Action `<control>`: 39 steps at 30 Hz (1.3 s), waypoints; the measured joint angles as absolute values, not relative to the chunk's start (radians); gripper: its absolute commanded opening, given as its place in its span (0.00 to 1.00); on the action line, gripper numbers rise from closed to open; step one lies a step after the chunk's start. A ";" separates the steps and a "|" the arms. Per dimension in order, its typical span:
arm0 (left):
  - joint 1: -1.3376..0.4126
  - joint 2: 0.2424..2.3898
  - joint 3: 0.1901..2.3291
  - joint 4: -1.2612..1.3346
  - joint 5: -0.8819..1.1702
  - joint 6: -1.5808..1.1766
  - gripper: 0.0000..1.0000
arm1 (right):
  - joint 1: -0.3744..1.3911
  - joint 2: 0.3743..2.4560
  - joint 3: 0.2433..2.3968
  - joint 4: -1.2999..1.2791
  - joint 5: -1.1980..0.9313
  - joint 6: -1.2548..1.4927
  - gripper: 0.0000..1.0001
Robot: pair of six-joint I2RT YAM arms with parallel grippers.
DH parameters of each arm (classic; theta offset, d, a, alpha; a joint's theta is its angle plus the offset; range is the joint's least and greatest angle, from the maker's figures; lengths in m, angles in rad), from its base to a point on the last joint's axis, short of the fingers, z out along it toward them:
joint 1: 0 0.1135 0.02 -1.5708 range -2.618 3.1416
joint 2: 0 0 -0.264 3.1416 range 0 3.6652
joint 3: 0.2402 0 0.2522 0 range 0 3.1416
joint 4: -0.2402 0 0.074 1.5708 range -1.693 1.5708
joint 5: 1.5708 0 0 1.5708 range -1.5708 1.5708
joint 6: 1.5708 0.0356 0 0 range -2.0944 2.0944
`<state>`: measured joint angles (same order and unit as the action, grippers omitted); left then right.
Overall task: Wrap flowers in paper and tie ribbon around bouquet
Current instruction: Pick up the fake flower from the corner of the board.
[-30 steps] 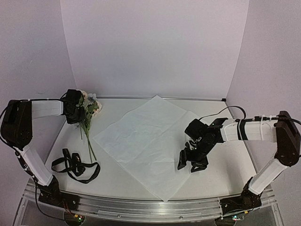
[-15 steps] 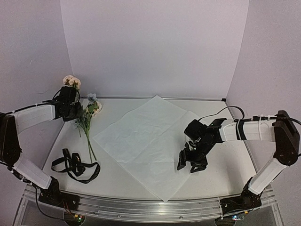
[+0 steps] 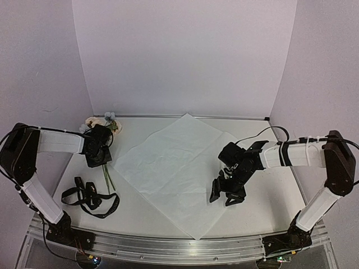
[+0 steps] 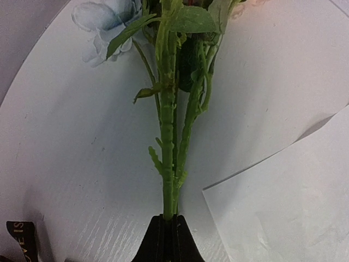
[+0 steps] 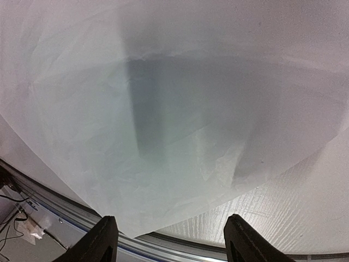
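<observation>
The flowers point(image 3: 104, 123) lie at the table's left, blooms toward the back wall and thin stems running forward. My left gripper point(image 3: 100, 152) is shut on the stems, just left of the paper's left edge. In the left wrist view the green stems point(image 4: 168, 136) rise out of the shut left gripper point(image 4: 167, 218) toward a pale blue bloom point(image 4: 103, 16). The paper point(image 3: 174, 165) is spread flat as a white diamond mid-table. My right gripper point(image 3: 223, 193) hovers open over its right part; the right wrist view shows the paper point(image 5: 180, 109) beyond the right gripper point(image 5: 170, 229). The ribbon point(image 3: 90, 196) lies coiled at front left.
A corner of the paper point(image 4: 289, 202) reaches in beside the stems, and an end of the ribbon point(image 4: 19, 237) shows at lower left. The metal front rail point(image 5: 180, 246) runs just past the paper's near corner. Purple walls close in the back and sides.
The left arm lifted some of the flowers up against the left wall, then brought them down and rightward to the paper's left edge. The right arm has barely moved.
</observation>
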<state>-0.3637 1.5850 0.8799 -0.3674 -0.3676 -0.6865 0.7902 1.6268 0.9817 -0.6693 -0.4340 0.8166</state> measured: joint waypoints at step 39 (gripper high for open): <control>-0.216 1.841 1.015 -0.295 -0.220 -0.529 0.15 | 0.789 1.623 0.997 -0.670 -0.462 0.813 0.72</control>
<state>-0.2158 1.8413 1.0153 -0.2954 -0.2204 -0.5290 0.7895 1.6234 0.9970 -0.6703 -0.4622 0.8129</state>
